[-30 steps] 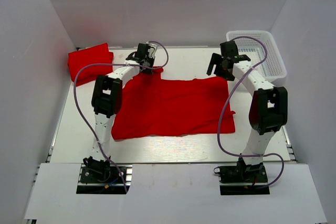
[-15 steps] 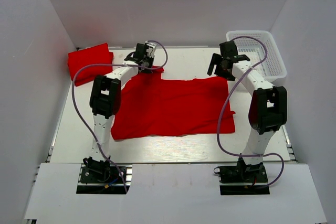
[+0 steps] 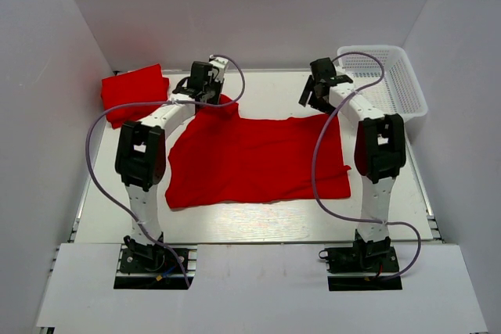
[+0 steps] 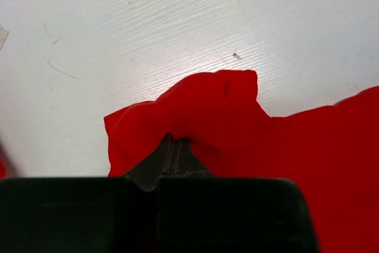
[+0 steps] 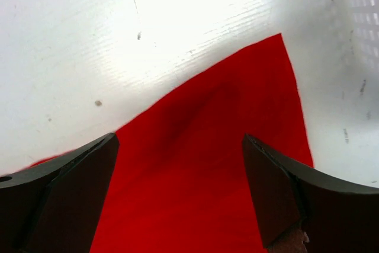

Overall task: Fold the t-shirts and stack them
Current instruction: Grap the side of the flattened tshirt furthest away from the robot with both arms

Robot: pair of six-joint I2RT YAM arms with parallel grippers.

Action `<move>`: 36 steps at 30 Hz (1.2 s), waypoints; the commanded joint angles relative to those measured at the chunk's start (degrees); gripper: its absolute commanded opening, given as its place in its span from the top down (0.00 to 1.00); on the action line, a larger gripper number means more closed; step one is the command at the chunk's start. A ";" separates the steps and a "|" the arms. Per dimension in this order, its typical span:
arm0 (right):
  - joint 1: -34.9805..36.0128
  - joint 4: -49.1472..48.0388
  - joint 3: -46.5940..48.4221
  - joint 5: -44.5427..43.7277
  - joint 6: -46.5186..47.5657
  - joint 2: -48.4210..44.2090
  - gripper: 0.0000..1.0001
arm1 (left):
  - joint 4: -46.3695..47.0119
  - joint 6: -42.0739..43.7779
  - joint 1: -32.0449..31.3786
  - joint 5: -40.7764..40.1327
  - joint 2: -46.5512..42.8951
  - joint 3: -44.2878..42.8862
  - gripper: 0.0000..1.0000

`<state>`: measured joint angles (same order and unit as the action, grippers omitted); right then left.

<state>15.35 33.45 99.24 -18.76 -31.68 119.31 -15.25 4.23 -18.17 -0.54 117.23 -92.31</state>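
Your left gripper, upper left of centre in the overhead view, is pinched tight on the far left corner of a bright red short-sleeved cloth t-shirt that lies spread across the middle of the white table. Its wrist view shows the dark fingertips pressed together at the lower centre, with a bunched fold of the red cloth caught between them. Your right gripper, upper right of centre, stands with its fingers wide apart over the shirt's far right corner, holding nothing; whether the tips touch the cloth you cannot tell. A second red t-shirt, folded into a thick pad, sits at the upper left of the table, well apart. A white plastic mesh basket occupies the upper right corner.
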 commanded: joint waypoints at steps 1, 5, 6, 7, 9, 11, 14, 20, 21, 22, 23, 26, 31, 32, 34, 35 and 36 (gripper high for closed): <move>0.73 0.91 4.02 -5.05 -4.96 2.50 0.10 | 0.05 3.41 0.16 1.24 -5.26 1.17 1.00; 1.34 1.88 6.31 -7.24 -7.34 4.88 0.10 | -0.49 4.03 0.16 -1.56 -7.71 3.89 1.00; 1.43 2.14 6.92 -8.21 -8.12 5.41 0.10 | -0.49 4.03 0.16 -1.57 -7.72 4.42 1.00; 1.69 2.23 6.93 -9.96 -8.74 5.93 0.10 | -0.49 4.55 0.16 -1.57 -8.41 5.12 1.00; 1.87 3.37 7.54 -11.90 -9.80 6.55 0.10 | -0.49 4.56 0.16 -1.05 -9.04 5.73 1.00; 1.78 4.42 7.37 -12.96 -11.03 7.43 0.10 | -0.49 4.56 0.16 -1.05 -9.04 6.27 1.00; 1.69 4.96 7.54 -14.46 -12.35 8.74 0.10 | -0.49 4.04 0.16 -1.05 -9.04 6.27 1.00; 1.26 4.25 8.60 -14.20 -13.32 11.74 0.10 | 0.04 4.03 0.16 -0.34 -9.04 7.41 1.00; 1.08 4.08 10.08 -14.37 -13.23 12.61 0.10 | 0.04 4.03 0.16 -0.34 -9.04 7.41 1.00; 1.08 3.90 10.79 -14.11 -13.58 13.49 0.10 | 0.04 4.03 0.16 0.18 -9.04 7.41 1.00; 0.91 3.73 11.15 -14.02 -13.58 13.84 0.10 | 0.04 4.03 0.16 0.18 -9.04 7.41 1.00; 0.73 2.59 12.29 -13.14 -13.93 14.64 0.10 | -0.48 4.03 0.16 0.71 -9.04 8.03 1.00; 0.73 2.67 12.82 -13.40 -13.23 13.94 0.10 | -1.01 4.03 0.16 0.71 -9.56 8.55 1.00; 0.64 2.32 12.73 -13.66 -13.06 14.02 0.10 | -1.01 4.03 0.16 0.71 -9.56 8.55 1.00; 0.56 2.49 13.08 -13.67 -12.62 15.07 0.10 | -1.54 4.03 0.16 0.19 -9.56 8.55 1.00; 0.55 2.93 13.60 -14.02 -12.44 15.34 0.10 | -1.54 4.03 0.16 0.18 -9.56 8.55 1.00; 0.38 3.28 13.87 -14.02 -12.27 15.69 0.10 | -2.15 4.03 0.16 -0.43 -9.56 8.55 1.00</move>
<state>16.21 37.15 110.28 -30.65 -43.83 133.75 -16.75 8.03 -18.17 -0.84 112.29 -83.92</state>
